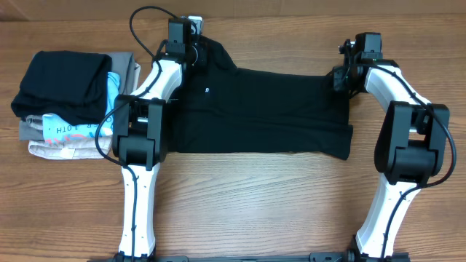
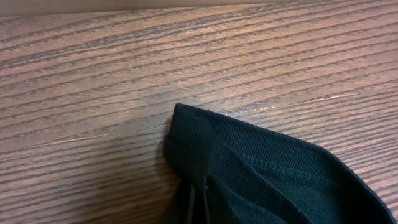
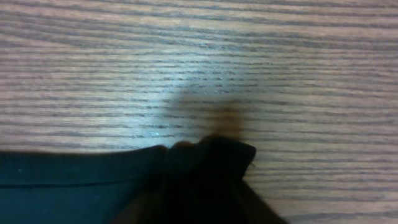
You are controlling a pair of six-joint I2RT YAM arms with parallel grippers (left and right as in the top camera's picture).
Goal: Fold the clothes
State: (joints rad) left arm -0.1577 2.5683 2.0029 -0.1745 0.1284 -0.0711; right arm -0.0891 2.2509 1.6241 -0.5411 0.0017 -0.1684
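Across the middle of the desk (image 1: 277,211), toward its far edge, lies the black T-shirt (image 1: 262,109), spread flat as a wide band between the two arms. The fabric is a soft, matte knit. A small white logo (image 1: 207,90) shows on its left part. The near long edge runs fairly straight, while the end by the right arm is uneven.

Left gripper (image 1: 188,49): at the shirt's far-left corner, clamped tight on a hemmed edge of the shirt. The left wrist view shows a stitched hem folded over and gathered into a narrow bunch at the bottom of the picture. The fingers themselves are mostly cut off there.

Right gripper (image 1: 342,76): at the shirt's far-right corner. The right wrist view is blurred. A dark tuft of fabric stands up at bottom centre, just over the wood, and the fingers merge with the cloth. Whether the jaws have closed on it cannot be told.

Left edge of the desk: a stack of folded garments. A black garment (image 1: 62,80) lies on top, over a light-blue-and-white printed one (image 1: 65,127), a grey one (image 1: 25,129) and a beige one (image 1: 44,149). The print is too small to read in full.

Desk surface: brown wood grain, running lengthwise.
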